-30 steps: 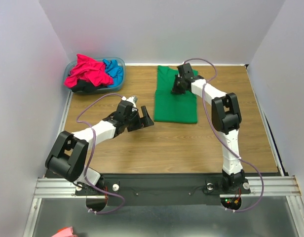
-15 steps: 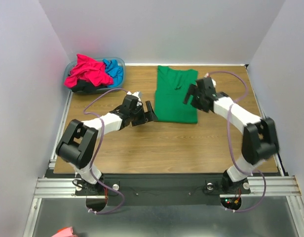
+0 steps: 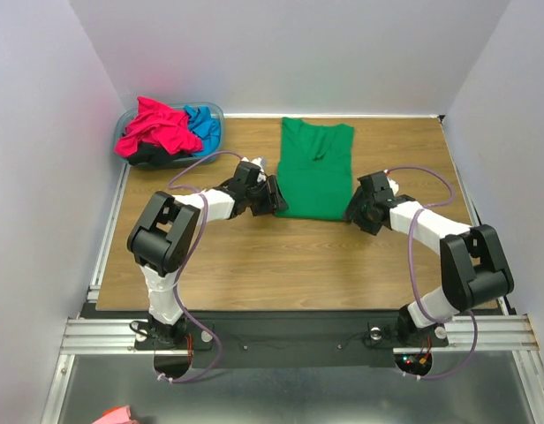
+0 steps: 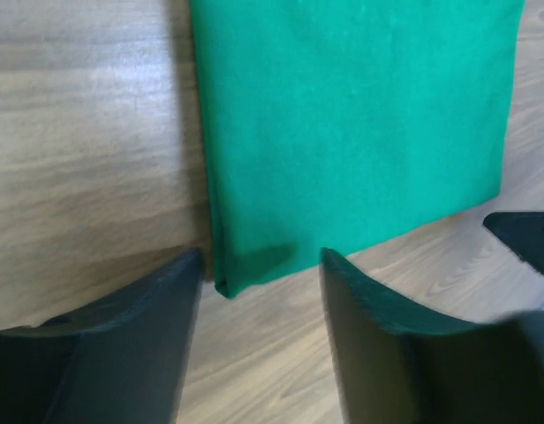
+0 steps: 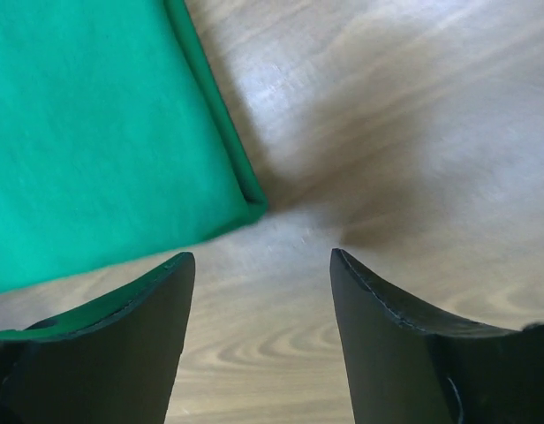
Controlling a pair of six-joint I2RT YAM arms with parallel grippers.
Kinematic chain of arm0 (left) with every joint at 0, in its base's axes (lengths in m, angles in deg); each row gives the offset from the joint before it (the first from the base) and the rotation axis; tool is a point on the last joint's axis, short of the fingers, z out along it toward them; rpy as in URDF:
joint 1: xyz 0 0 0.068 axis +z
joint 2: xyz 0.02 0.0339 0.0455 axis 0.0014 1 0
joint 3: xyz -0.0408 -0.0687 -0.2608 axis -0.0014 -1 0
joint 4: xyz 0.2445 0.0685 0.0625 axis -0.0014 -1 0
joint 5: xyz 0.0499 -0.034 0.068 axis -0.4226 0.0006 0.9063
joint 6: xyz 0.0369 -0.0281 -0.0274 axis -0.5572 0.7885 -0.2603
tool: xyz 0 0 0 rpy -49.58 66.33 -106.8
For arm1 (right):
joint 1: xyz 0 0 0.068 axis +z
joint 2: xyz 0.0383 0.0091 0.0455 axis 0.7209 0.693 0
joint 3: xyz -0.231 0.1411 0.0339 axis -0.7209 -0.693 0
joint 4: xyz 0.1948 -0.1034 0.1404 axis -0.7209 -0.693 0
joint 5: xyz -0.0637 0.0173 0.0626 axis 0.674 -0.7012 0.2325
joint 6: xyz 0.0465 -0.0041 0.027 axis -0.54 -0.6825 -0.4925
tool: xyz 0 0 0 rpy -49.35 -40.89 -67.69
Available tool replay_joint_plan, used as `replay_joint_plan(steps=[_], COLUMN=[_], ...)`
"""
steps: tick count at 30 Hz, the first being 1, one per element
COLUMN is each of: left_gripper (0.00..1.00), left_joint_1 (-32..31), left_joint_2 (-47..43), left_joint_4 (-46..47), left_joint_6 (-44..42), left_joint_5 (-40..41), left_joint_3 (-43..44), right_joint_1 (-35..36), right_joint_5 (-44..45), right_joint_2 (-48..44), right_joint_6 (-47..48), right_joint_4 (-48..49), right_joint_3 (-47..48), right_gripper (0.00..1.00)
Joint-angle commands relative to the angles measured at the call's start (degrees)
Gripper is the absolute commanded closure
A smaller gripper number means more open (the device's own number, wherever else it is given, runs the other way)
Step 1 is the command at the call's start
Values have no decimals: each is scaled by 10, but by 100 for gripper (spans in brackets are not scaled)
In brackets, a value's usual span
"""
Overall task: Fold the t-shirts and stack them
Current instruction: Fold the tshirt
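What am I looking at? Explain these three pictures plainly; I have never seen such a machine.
Two robot arms are bolted at the near edge of a wooden table. The wide picture looks down from above and behind them. The two close-ups come from a camera on each wrist, with that arm's own dark fingers at the bottom. A folded green t-shirt lies flat. The left gripper and right gripper sit at its two near corners, both open, holding nothing. At the far left, a blue basin holds more shirts: pink, blue and black.

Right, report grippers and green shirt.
Left gripper open at near-left corner of green shirt. Right gripper open at near-right corner. Shirt flat on table, ungripped. Nothing blocking.
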Motion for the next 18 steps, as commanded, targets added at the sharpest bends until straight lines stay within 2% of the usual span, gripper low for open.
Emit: replay_joint_plan(steps=[1, 2, 3, 5, 7, 8, 9, 10, 11, 13, 14, 17, 18], left_gripper=[42, 53, 54, 61, 62, 72, 77, 88, 100, 100, 100, 100, 100], left_joint_1=[-3, -4, -5, -12, -18, -23, -24, -25, -24, -25, -25, -35, -35], left_joint_2=[8, 12, 13, 16, 17, 19, 21, 23, 29, 31, 29, -5, -19], left_joint_4=[2, 3, 3, 4, 6, 11, 13, 14, 14, 15, 14, 14, 14], left_joint_6=[-3, -2, -2, 0, 2, 6, 7, 9, 11, 13, 14, 12, 11], left_joint_5=[4, 0, -2, 1, 3, 4, 5, 5, 5, 7, 2, 6, 13], left_joint_3=[19, 20, 19, 10, 2, -5, -7, -8, -7, -7, -8, -31, -43], right_joint_1=[-4, -5, -6, -6, -7, -7, -7, -7, -7, -7, -8, -8, -8], right_joint_5=[-17, -20, -20, -19, -22, -23, -17, -16, -14, -21, -27, -47, -49], right_joint_2=[36, 52, 59, 67, 78, 81, 83, 84, 86, 85, 79, 37, 18], right_joint_6=[-21, -21, -22, -28, -27, -26, -26, -25, -22, -17, -9, 5, 6], right_joint_4=[56, 57, 59, 65, 69, 72, 74, 74, 75, 76, 76, 75, 75], right_joint_3=[22, 24, 24, 22, 18, 17, 13, 13, 10, 9, 4, -22, -36], right_gripper=[33, 37, 38, 45, 51, 56, 57, 59, 65, 72, 81, 94, 95])
